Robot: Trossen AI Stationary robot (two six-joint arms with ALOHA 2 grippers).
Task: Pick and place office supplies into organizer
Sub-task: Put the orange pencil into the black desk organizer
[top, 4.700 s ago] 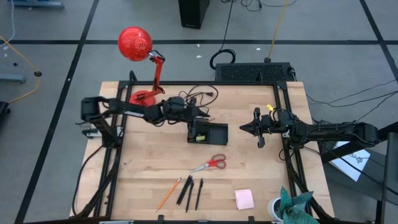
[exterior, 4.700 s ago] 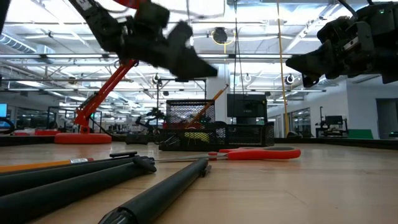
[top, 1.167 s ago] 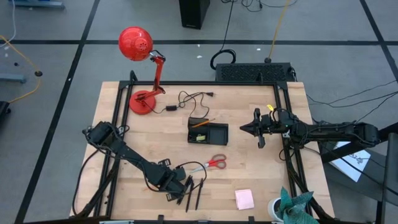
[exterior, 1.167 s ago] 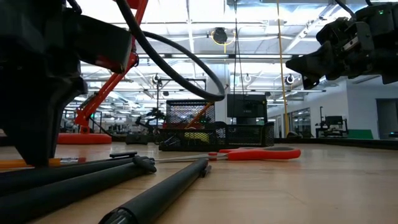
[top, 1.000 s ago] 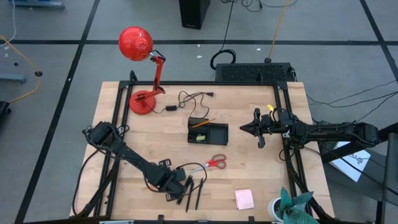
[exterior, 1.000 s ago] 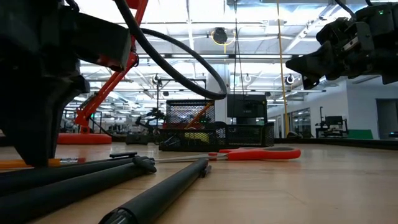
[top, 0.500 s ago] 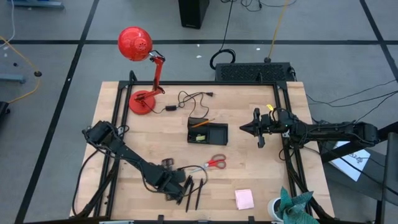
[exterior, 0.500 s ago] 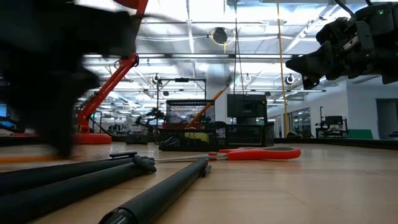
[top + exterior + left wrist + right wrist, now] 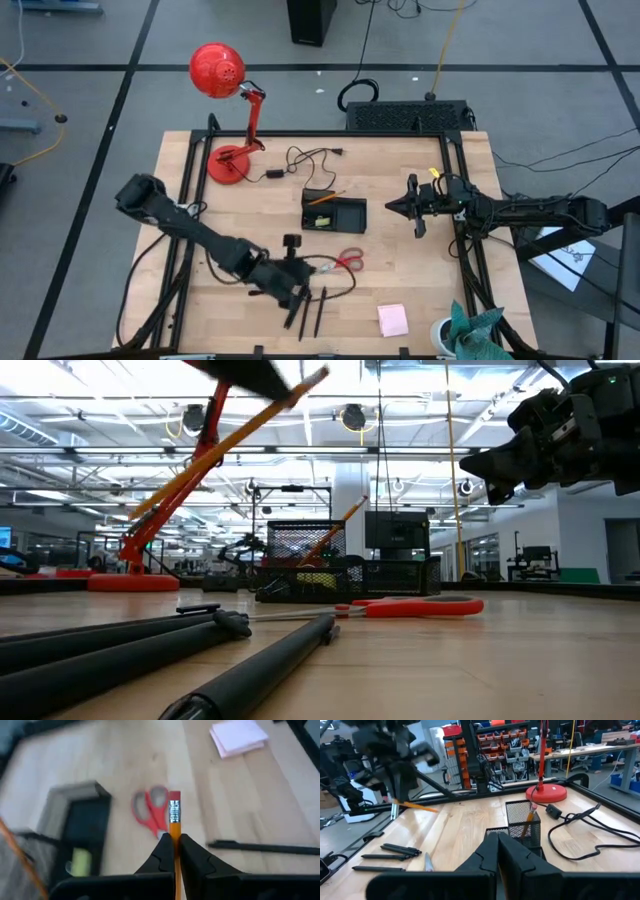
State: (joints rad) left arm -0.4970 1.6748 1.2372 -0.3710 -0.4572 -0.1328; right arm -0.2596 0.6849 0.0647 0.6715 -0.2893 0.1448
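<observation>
A red desk lamp (image 9: 222, 85) stands at the table's (image 9: 400, 290) far-left corner beside a black cable (image 9: 305, 158).

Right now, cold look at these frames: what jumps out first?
The left gripper, near the table's front edge, is shut on an orange pencil lifted off the wood; in the low view that pencil slants across the air. Next, the red desk lamp at the back left, and the black organizer mid-table with another pencil already standing in it. The right gripper waits shut at the right, holding nothing.
</observation>
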